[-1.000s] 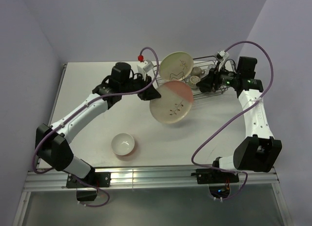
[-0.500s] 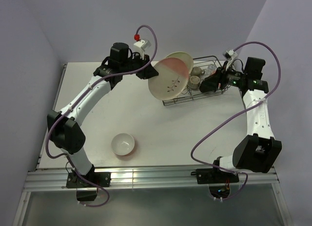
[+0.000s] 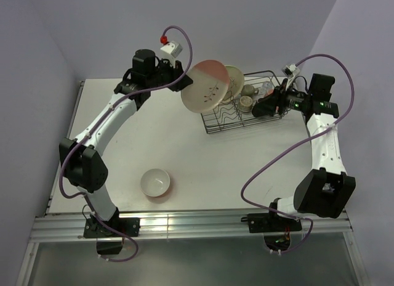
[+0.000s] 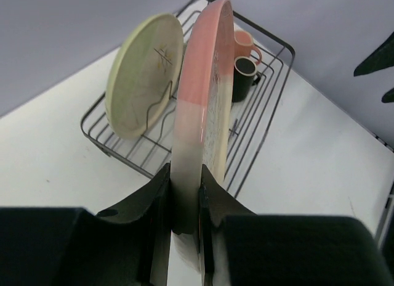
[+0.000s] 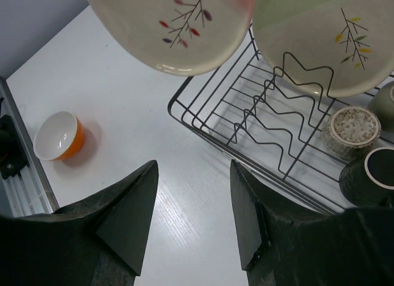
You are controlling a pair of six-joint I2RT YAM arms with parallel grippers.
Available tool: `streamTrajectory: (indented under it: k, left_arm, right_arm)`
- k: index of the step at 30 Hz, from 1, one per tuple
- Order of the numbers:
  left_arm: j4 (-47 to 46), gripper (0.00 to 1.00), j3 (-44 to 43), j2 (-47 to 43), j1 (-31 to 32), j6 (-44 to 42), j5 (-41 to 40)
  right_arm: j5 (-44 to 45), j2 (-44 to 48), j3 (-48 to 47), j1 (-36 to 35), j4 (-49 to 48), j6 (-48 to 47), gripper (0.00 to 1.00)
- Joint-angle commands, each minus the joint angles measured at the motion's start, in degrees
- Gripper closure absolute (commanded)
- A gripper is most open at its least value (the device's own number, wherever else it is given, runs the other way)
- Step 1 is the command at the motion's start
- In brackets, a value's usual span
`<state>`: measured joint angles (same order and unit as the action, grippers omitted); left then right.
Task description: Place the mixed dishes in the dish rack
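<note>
Cream-and-pink plate (image 3: 206, 87) higher, lower rim visible

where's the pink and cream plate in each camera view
Top external: cream-and-pink plate upper centre, by the dish rack's left end.
Left wrist: centre, edge-on, pinched by the left hand.
Right wrist: top left, face on.
Shared landmark: cream plate standing in the rack.

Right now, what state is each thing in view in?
cream-and-pink plate: on edge, raised, not yet racked
left tool: shut on cream-and-pink plate
cream plate: standing in dish rack dividers
bowl: upright on table, outside the rack
pink mug: inside the rack
dark cup: inside the rack
right tool: open, empty
</note>
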<state>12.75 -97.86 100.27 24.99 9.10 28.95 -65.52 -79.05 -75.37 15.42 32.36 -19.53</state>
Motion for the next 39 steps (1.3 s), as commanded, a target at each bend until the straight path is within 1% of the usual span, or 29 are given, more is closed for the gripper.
streamTrajectory:
  k: [1,6,10,12,16,21,30,31,39]
  left_arm:
    - [-14.42,1.00,-5.49,-0.17,-0.38,-1.81,-0.82]
    - [-15.03,1.00,-8.48,3.44,-1.00,-4.79,-1.71]
    - [-18.45,1.00,-9.27,6.07,-1.35,-7.07,-0.92]
    - [-19.17,1.00,-11.19,7.30,-1.35,-7.17,-0.91]
    - [-20.22,1.00,-14.01,11.17,-1.35,-7.44,1.63]
    - [-25.40,1.00,-13.84,13.19,-0.74,-6.82,4.09]
    - [-26.11,1.00,-17.96,17.94,1.02,-8.49,4.71]
    - [-25.85,1.00,-18.41,18.90,1.11,-10.49,4.80]
    - [-27.52,1.00,-19.47,22.16,2.60,-14.55,4.80]
  right_arm:
    - [-1.19,0.30,0.31,0.40,-1.77,-0.60,0.42]
    - [-1.19,0.29,1.37,0.40,-2.21,0.11,0.42]
    - [-0.14,1.17,2.95,0.40,-2.21,-0.68,0.42]
    - [0.39,1.96,4.00,0.40,-1.95,-1.91,0.42]
    - [0.92,2.23,4.36,0.40,-0.81,-3.67,0.42]
    - [0.92,1.70,4.27,0.40,-0.19,-4.55,0.42]
    - [0.83,0.82,5.06,0.40,-0.19,-5.17,0.42]
    - [0.74,0.74,5.06,0.40,-0.19,-5.17,0.42]
    - [0.57,0.47,5.24,0.40,-0.02,-5.34,0.42]
